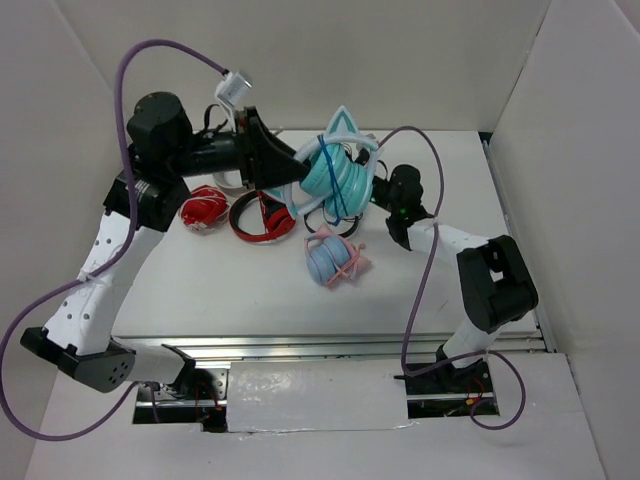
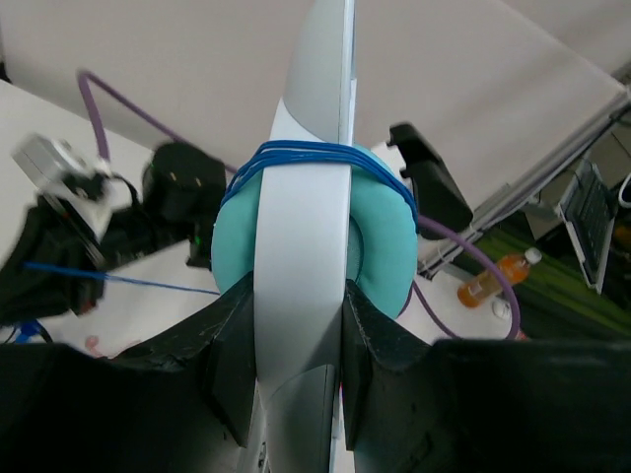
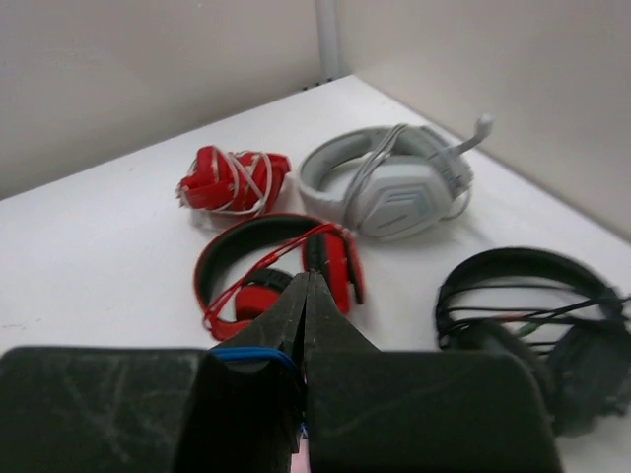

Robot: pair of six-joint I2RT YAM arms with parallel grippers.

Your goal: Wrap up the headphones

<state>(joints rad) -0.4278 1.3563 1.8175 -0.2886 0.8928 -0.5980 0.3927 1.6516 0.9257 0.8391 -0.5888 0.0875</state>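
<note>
The teal cat-ear headphones (image 1: 335,172) are held up above the back of the table. My left gripper (image 1: 292,175) is shut on their pale headband (image 2: 301,227), which runs between its fingers (image 2: 227,365). A teal ear cushion (image 2: 380,241) sits behind the band. The thin blue cable (image 2: 296,156) is wound several times across band and cushion. My right gripper (image 1: 372,192) is just right of the headphones, and its jaws are shut on the blue cable (image 3: 254,355). One strand runs off to the left (image 2: 108,278). The plug is hidden.
On the table lie red-and-black headphones (image 1: 262,215) (image 3: 281,258), a red wrapped bundle (image 1: 204,208) (image 3: 232,180), light-blue headphones with a pink band (image 1: 333,257), a white headset (image 3: 389,182) and black headphones (image 3: 532,315). White walls enclose the back and sides.
</note>
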